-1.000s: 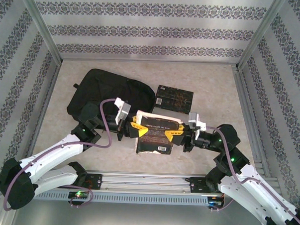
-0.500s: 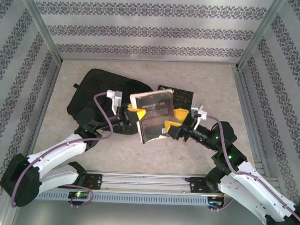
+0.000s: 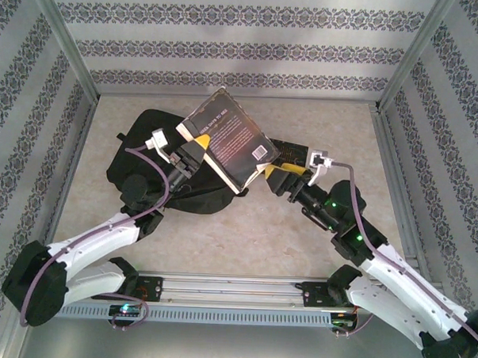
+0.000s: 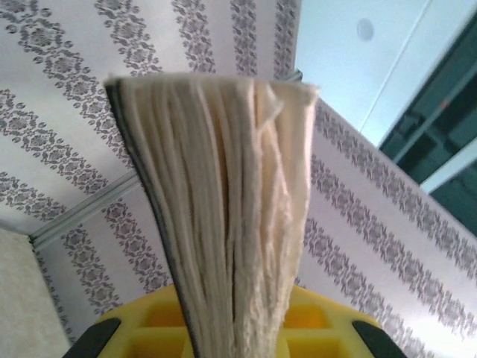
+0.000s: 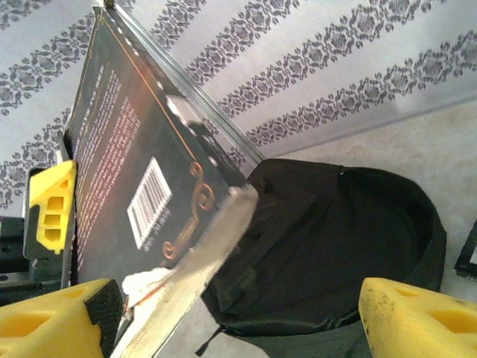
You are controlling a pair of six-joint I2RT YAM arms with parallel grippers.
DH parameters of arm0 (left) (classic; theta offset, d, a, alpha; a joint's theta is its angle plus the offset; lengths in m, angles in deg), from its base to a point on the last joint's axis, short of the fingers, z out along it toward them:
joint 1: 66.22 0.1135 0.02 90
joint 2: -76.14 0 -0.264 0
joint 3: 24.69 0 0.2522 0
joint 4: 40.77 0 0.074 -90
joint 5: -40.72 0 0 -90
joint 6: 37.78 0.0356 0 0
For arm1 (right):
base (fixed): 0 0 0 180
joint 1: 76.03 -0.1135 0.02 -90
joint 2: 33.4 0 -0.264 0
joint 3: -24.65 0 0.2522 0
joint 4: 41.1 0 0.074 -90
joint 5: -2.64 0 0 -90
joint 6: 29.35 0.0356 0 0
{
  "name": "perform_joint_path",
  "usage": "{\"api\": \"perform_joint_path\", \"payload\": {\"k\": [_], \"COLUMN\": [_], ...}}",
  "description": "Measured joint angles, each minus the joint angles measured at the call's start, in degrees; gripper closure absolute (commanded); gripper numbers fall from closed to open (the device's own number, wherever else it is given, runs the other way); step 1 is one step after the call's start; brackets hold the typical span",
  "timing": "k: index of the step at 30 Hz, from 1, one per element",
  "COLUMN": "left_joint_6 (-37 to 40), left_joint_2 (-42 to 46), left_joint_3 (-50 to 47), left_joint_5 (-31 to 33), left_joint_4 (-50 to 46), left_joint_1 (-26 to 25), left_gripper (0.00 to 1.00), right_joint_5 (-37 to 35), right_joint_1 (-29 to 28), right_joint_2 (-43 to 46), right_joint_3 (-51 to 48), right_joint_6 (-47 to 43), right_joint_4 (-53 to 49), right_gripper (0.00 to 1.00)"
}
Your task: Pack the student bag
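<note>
Left gripper [image 3: 194, 152]: pinching the book [image 3: 229, 137], student bag [image 3: 210, 195] below it.
Right gripper [image 3: 277, 171]: spread, beside book.
Remaining: book not yet inside.

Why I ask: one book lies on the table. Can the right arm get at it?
Probably yes: the right arm's open fingers hover well above the table, and the held book covers that book only in part.

Only 'DAYS TO SEE' legible; book [image 3: 229, 143] back cover bears white barcode label [image 5: 147, 201], reddish blurb lines too blurred to read.
</note>
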Motion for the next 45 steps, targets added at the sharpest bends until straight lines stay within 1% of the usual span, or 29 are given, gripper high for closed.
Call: {"api": "perform_joint_path", "payload": {"k": [3, 6, 9, 14, 17, 21, 23, 24, 25, 26, 27, 28, 30, 31, 34, 36, 37, 38, 40, 42, 45], "left_joint_6": [-4.0, -6.3, -7.6, -8.9, -9.0, -8.9, -8.9, -8.9, -8.9, -8.9, -8.9, -9.0, -8.7, -8.3, -6.3, -4.0, -2.4, -0.6, 4.6, 10.8, 20.8], "left_joint_2": [-2.2, -2.3, -2.3, -1.9, -0.9, 0.7, 1.4, 1.4, 1.4, 1.4, 1.3, 1.1, 1.1, 1.2, 2.2, 4.0, 5.4, 6.6, 9.0, 9.3, 4.5], "left_joint_3": [-0.2, -1.0, -1.8, -2.4, -2.7, -2.8, -2.8, -2.8, -2.8, -2.8, -2.8, -2.8, -2.8, -2.8, -2.8, -2.8, -2.4, -1.8, 1.5, 7.4, 19.5], "left_joint_5": [1.9, 3.2, 4.2, 5.0, 5.5, 6.1, 6.0, 6.0, 5.9, 5.8, 5.5, 5.1, 4.7, 4.4, 3.8, 3.4, 3.0, 2.6, 2.3, 1.9, 0.1], "left_joint_4": [1.5, 1.7, 1.8, 1.5, 1.0, -1.0, -2.4, -2.9, -3.3, -3.7, -3.9, -3.9, -4.1, -4.6, -8.1, -11.8, -14.9, -18.3, -28.2, -38.4, -52.9], "left_joint_1": [0.0, 0.0, 0.0, 0.0, 0.0, 0.0, 0.0, 0.0, 0.0, 0.0, 0.0, 0.0, 0.0, 0.0, 0.0, 0.4, 0.7, 1.0, 1.7, 2.0, 2.1], "left_gripper": [1.0, 1.0, 1.0, 1.0, 1.0, 1.0, 1.0, 1.0, 0.99, 0.96, 0.9, 0.8, 0.62, 0.54, 0.34, 0.29, 0.29, 0.29, 0.29, 0.29, 0.29], "right_joint_5": [2.5, 5.9, 7.8, 8.2, 8.1, 8.1, 8.0, 7.9, 7.7, 7.6, 7.3, 6.9, 6.1, 5.5, 3.0, 1.0, 0.0, -0.8, -3.5, -7.5, -13.6], "right_joint_1": [0.0, 0.0, -0.2, -0.5, -1.2, -3.1, -3.9, -4.3, -4.6, -4.9, -5.0, -5.0, -5.0, -5.3, -5.6, -5.5, -5.5, -5.5, -5.5, -5.3, -4.4], "right_joint_2": [-4.3, -8.9, -12.2, -15.1, -17.2, -20.2, -21.3, -21.7, -22.0, -22.2, -22.2, -22.2, -22.0, -21.4, -18.5, -15.9, -14.2, -12.7, -8.4, -4.2, 0.1], "right_joint_3": [0.1, 0.1, 0.1, 0.1, 0.1, 0.1, 0.1, 0.1, 0.1, 0.1, 0.1, 0.1, 0.0, -0.3, -1.7, -2.7, -3.0, -3.2, -3.2, -2.8, -2.5], "right_joint_6": [6.4, 12.1, 16.2, 20.9, 22.7, 24.2, 24.5, 24.5, 24.6, 24.7, 24.6, 24.4, 24.0, 23.4, 22.6, 21.7, 20.8, 20.2, 18.1, 15.9, 13.1], "right_joint_4": [4.6, 11.8, 17.9, 25.7, 29.9, 33.6, 34.6, 34.9, 35.2, 35.4, 35.4, 35.4, 35.0, 34.3, 31.0, 27.8, 25.4, 23.2, 16.3, 7.6, -5.6], "right_gripper": [0.09, 0.08, 0.11, 0.19, 0.26, 0.38, 0.47, 0.54, 0.62, 0.7, 0.79, 0.87, 0.98, 1.0, 1.0, 1.0, 1.0, 1.0, 1.0, 1.0, 1.0]}}
